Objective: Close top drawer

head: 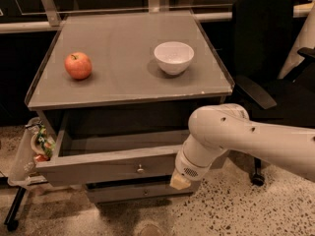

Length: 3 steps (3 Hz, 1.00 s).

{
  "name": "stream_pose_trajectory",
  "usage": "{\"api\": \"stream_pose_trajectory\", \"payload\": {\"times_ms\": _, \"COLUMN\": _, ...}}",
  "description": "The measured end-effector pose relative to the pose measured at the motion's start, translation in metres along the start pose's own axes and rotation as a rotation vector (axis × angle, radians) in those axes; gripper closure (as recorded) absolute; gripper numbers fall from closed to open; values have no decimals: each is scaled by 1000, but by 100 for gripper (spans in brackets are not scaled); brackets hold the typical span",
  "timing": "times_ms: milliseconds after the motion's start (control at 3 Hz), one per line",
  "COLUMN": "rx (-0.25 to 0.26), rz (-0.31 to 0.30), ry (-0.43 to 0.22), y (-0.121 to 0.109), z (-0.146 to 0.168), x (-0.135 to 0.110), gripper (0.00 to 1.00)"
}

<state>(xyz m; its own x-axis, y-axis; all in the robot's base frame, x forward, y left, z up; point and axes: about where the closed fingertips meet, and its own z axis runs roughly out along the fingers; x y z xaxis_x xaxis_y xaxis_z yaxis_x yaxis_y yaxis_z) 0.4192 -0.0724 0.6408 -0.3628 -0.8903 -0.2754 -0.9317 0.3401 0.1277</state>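
The pincer (180, 181) hangs low at the end of the white arm (231, 134), at the right end of the top drawer (98, 165). It looks to be against the front panel, though contact is not certain. How wide it stands cannot be told. The drawer is pulled out from under the bench (128, 90), its knob (141, 169) just left of the pincer. An apple (78, 65) and a bowl (173, 57) sit apart on the bench.
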Motion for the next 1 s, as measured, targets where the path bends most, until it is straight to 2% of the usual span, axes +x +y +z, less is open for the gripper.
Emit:
{"api": "stream_pose_trajectory", "payload": {"times_ms": 667, "rx": 79, "rz": -47, "ry": 20, "y": -35, "z": -6, "x": -28, "gripper": 100}}
{"api": "stream_pose_trajectory", "payload": {"times_ms": 1000, "rx": 93, "rz": -59, "ry": 43, "y": -48, "z": -1, "x": -36, "gripper": 100}}
